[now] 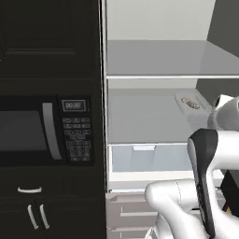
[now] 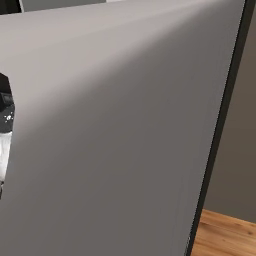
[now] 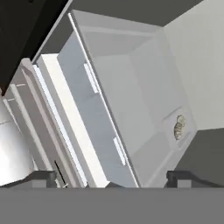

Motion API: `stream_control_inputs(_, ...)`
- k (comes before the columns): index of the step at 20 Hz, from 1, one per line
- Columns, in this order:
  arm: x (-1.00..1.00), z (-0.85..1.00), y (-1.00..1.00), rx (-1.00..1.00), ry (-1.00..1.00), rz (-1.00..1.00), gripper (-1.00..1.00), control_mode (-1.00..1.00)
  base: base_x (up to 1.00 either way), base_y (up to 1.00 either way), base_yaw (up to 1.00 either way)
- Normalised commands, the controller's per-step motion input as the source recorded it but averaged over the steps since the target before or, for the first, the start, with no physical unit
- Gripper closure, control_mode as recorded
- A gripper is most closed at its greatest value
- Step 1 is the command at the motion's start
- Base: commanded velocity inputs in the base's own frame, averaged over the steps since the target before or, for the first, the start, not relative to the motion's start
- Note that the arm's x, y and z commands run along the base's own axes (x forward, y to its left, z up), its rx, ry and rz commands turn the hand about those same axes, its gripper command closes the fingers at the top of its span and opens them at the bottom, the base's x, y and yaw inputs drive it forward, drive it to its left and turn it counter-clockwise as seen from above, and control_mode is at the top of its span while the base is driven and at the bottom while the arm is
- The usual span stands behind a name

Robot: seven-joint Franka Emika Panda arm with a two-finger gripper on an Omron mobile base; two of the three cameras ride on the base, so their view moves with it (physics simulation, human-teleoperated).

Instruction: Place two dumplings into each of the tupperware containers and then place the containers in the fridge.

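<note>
The fridge (image 1: 154, 116) stands open, right next to the black microwave (image 1: 44, 130) in the dark cabinets (image 1: 46, 42). Inside are flat pale shelves with lots of open room above them. On the middle shelf (image 1: 144, 119), far over at its right edge and close to the side wall, sits one pale tupperware container (image 1: 190, 103) with tan dumplings (image 1: 189, 102) in it. The rest of that shelf is bare, so there is wide space to the left of the tub. The top shelf (image 1: 163, 58) is bare too. Under the middle shelf is a see-through drawer (image 1: 140, 158) with a small handle on its front edge. In the hand view the gripper (image 3: 111, 177) looks into the fridge at a tilt, and the container (image 3: 179, 127) with its dumplings (image 3: 179, 127) sits near the far right corner of the shelf. The jaws stand wide apart, one dark tip at each side, and hold nothing. In the right base view the big grey fridge door (image 2: 115, 135) is very close and blocks most of the way, with a strip of wooden floor (image 2: 225, 235) past its dark edge.
</note>
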Motion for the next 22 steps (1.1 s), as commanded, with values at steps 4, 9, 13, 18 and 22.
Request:
stream_control_inputs(4, -0.42, -0.99, 0.38, -0.08, 0.04, 0.16, -1.00, -1.00, 0.00, 0.00, 0.00)
stream_control_inputs(9, 0.08, -0.99, 0.98, -0.40, 0.07, 0.16, -1.00, -1.00, 0.00, 0.00, 0.00)
stream_control_inputs(13, -0.10, -0.90, -0.18, 0.02, 0.00, 0.17, -1.00, -1.00, 0.00, 0.00, 0.00)
stream_control_inputs(18, 0.00, -0.87, -0.62, 0.30, -0.03, 0.22, -1.00, -1.00, 0.00, 0.00, 0.00)
stream_control_inputs(22, -0.18, -0.26, 0.05, 0.02, -0.06, 0.06, -1.00, -1.00, 0.00, 0.00, 0.00)
